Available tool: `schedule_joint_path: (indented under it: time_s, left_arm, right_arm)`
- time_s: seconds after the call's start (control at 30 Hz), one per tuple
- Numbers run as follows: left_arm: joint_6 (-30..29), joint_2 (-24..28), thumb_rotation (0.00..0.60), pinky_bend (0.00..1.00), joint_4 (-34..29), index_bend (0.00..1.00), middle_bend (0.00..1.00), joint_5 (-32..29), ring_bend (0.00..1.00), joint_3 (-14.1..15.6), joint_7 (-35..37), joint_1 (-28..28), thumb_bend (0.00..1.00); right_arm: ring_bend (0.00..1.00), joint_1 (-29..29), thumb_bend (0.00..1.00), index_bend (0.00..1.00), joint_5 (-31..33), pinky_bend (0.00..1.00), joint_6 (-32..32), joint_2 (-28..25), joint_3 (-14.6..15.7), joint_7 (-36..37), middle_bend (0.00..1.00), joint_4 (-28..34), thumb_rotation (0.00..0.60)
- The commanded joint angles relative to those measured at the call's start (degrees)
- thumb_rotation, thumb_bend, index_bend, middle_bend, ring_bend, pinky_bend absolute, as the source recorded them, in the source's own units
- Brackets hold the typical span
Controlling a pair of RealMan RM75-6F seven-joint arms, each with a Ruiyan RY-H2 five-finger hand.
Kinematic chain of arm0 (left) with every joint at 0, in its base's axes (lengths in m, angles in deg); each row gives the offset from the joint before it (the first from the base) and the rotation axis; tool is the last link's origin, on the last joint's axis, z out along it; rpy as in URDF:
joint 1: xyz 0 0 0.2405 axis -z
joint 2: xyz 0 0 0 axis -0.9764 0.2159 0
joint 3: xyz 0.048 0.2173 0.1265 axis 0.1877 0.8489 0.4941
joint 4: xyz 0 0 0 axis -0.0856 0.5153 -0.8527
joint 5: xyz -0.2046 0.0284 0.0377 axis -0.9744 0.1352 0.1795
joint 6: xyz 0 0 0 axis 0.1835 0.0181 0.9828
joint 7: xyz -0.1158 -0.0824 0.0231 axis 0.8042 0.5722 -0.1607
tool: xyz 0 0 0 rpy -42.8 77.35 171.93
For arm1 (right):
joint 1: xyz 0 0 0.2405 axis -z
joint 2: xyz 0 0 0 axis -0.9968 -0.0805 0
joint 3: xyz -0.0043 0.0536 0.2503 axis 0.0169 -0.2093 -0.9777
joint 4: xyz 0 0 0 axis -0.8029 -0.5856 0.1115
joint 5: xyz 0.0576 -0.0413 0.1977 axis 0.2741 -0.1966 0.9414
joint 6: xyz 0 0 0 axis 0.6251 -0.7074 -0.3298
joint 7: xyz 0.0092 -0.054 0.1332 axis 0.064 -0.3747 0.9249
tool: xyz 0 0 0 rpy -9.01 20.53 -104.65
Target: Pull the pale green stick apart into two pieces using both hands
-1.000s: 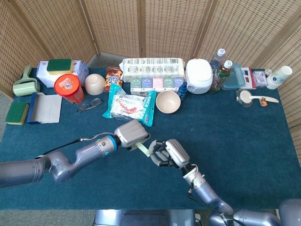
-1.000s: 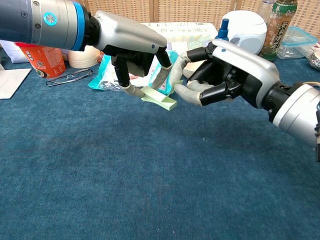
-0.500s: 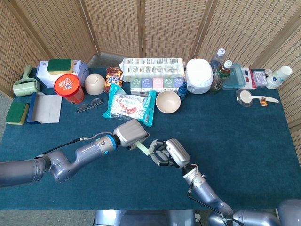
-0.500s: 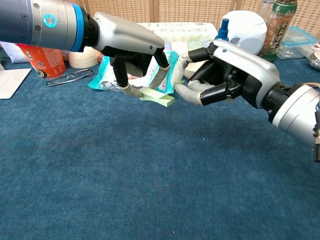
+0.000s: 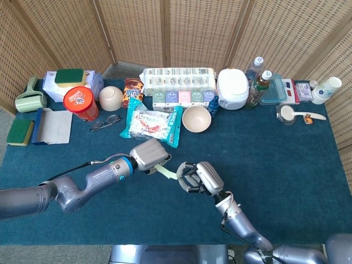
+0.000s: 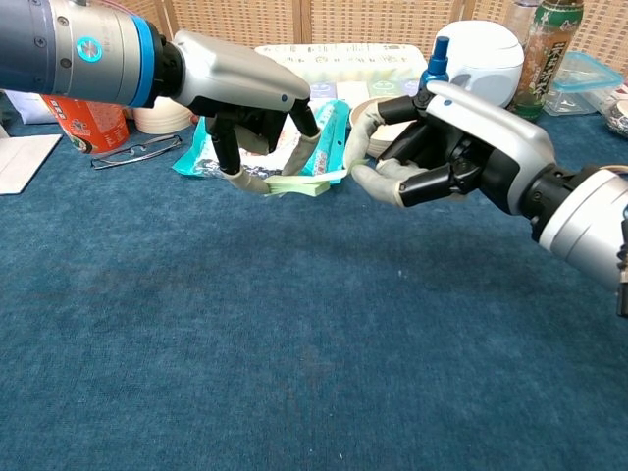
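Pale green, the stick (image 6: pixel 297 183) now hangs between the two hands above the blue table (image 6: pixel 294 373), lifted a little and turned nearly level, where a second ago its free end drooped toward the cloth. The left hand (image 6: pixel 257 103) has drawn slightly back to its own side and the right hand (image 6: pixel 446 147) has shifted a touch the other way, so the pull looks to be starting. The stick's top strip is lifting away from the rest in the chest view, but the split is not yet made.

The left hand is closed narrowly, pinching the stick's left end between thumb and a finger, with the other fingers curled beside it. In the head view the stick (image 5: pixel 167 172) bridges the gap from the left hand (image 5: pixel 148 155) to the right hand (image 5: pixel 199 178). The right hand's fingers curve in around the right tip of the stick's top strip; they seem to grip it, though the contact itself is partly hidden.
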Motion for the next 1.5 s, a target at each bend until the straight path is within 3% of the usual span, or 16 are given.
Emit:
schedule_joint_path:
  time_s: [0.03,0.83,1.03,1.13,1.23,1.4,1.5]
  left_arm:
    - [-0.2,-0.1,0.600,0.90,0.1,0.75,0.98,0.1,0.93,0.1,0.0,-0.2,0.44]
    - [-1.6,1.5,0.600,0.90,1.0,0.76,0.98,1.0,0.93,1.5,1.7,-3.5,0.44]
    - [-2.8,2.3,0.600,0.90,1.7,0.76,0.98,1.3,0.93,2.7,2.2,-5.6,0.44]
    - [-3.6,2.4,0.600,0.90,2.3,0.75,0.98,1.7,0.93,3.2,2.2,-6.8,0.44]
    - [-4.6,2.6,0.600,0.90,2.7,0.74,0.98,1.9,0.93,3.5,2.6,-8.0,0.44]
    - [-5.3,2.6,0.600,0.90,3.2,0.70,0.97,2.1,0.92,3.9,3.0,-9.2,0.44]
    - [-5.8,2.5,0.600,0.90,3.6,0.67,0.95,2.4,0.90,4.0,3.2,-10.1,0.44]
  right_arm:
    - [1.00,0.1,0.53,0.84,0.0,1.00,0.0,-0.1,0.0,0.1,1.00,0.0,0.600]
    - [1.00,1.9,0.54,0.84,0.6,1.00,0.9,-3.0,0.5,0.8,1.00,-0.2,0.600]
    - [1.00,3.2,0.54,0.79,1.1,1.00,0.6,-6.1,1.6,1.5,1.00,-1.0,0.600]
    - [1.00,3.7,0.54,0.70,1.2,1.00,-0.3,-8.0,2.5,2.3,0.99,-1.5,0.600]
    - [0.97,3.9,0.54,0.53,1.0,0.94,-1.6,-9.6,3.6,2.9,0.87,-2.0,0.600]
    - [0.70,3.5,0.54,0.11,0.9,0.68,-3.6,-11.4,4.4,3.0,0.55,-2.0,0.600]
    - [0.53,3.3,0.54,0.01,1.2,0.56,-4.9,-12.2,4.6,3.1,0.38,-1.7,0.600]
